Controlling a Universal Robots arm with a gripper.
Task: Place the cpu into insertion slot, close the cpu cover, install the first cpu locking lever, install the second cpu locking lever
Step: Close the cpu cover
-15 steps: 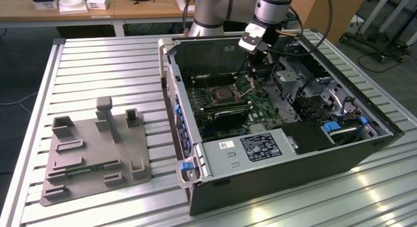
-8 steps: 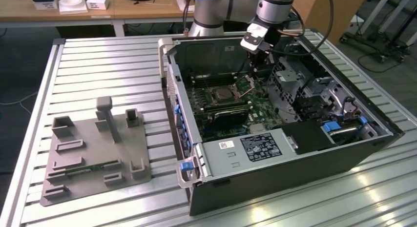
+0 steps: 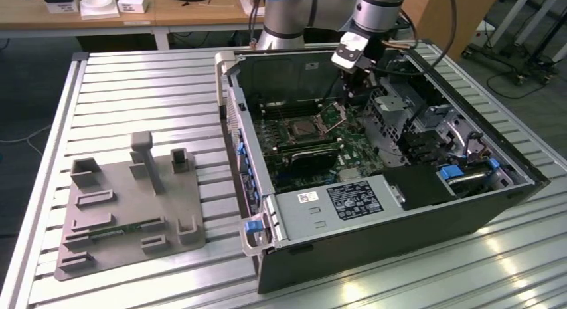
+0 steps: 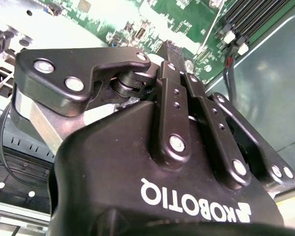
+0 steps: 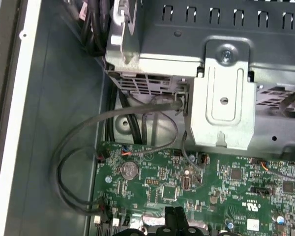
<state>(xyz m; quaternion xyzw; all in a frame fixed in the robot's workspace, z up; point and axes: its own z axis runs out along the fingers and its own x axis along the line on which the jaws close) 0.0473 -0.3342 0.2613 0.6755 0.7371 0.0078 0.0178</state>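
In the exterior view the insertion slot (image 3: 301, 129) sits in the green board inside the open computer case, with a dull grey square face in its middle; I cannot tell whether that face is the cpu. The cpu cover (image 3: 335, 113) stands tilted up at the slot's right edge. My gripper (image 3: 356, 96) hangs just above the raised cover, on the exterior view's right of it. Both wrist views show the black gripper (image 4: 171, 49) (image 5: 174, 216) shut, with nothing visible between the fingertips, above the green board (image 5: 211, 187).
A silvery drive cage (image 3: 403, 103) and its bracket (image 5: 223, 110) stand close beside the gripper. Black cables (image 5: 73, 147) loop along the case wall. A labelled grey box (image 3: 354, 199) fills the case's near end. A grey fixture plate (image 3: 133, 203) lies on the slatted table.
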